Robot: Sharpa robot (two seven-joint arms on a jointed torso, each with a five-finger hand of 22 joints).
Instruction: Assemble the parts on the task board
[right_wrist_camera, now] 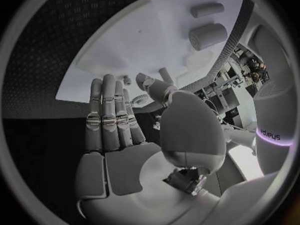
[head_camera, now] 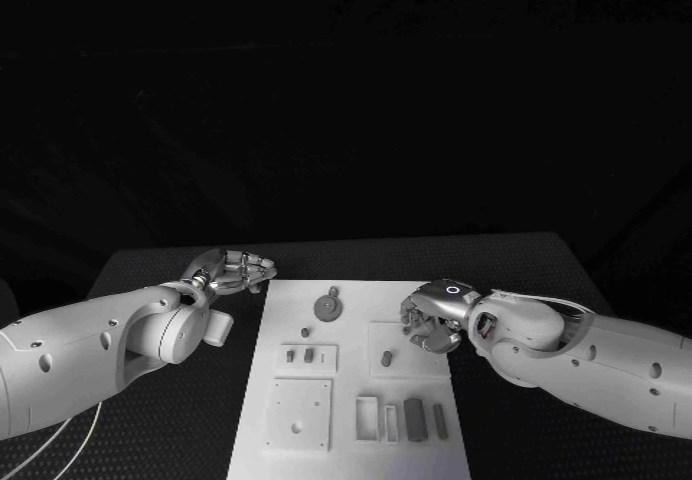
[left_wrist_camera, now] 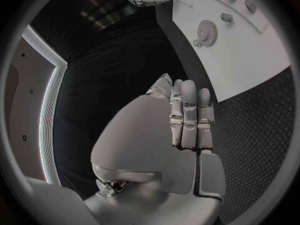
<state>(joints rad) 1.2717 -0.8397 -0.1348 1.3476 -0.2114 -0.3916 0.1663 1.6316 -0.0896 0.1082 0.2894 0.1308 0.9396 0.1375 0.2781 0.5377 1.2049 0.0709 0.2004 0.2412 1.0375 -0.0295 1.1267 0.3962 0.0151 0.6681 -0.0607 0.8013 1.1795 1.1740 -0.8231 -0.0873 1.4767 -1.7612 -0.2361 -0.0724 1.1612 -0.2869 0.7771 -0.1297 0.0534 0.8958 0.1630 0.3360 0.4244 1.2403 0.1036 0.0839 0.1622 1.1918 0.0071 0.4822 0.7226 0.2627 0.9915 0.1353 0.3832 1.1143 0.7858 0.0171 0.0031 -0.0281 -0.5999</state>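
The black textured worktop point(head_camera: 159, 420) carries the white task board point(head_camera: 353, 300), which lies lengthwise at its middle, running from the near edge toward the far side. The left arm point(head_camera: 87, 350) enters from the left and ends just beyond the board's far left corner; the left hand point(head_camera: 231, 272) sits over bare worktop beside that corner, apart from the board. In the left wrist view its fingers point(left_wrist_camera: 187, 115) lie straight and side by side, grasping nothing. The right arm point(head_camera: 591, 360) enters from the right, and the right hand point(head_camera: 436, 315) stands over the board's right edge near its far end. In the right wrist view its fingers point(right_wrist_camera: 109, 115) are extended and close together, the thumb set apart, with nothing held. On the board, a square plate point(head_camera: 299, 413) with a centre hole occupies the near left area. To its right lies a row of two pale open boxes and two darker round bars. Farther back, a gear part point(head_camera: 330, 306) lies flat near the board's far end, clear of both hands. A small dark peg point(head_camera: 387, 356) stands near the right hand, not touching it, and two small pieces point(head_camera: 300, 354) sit in a recessed panel left of it.
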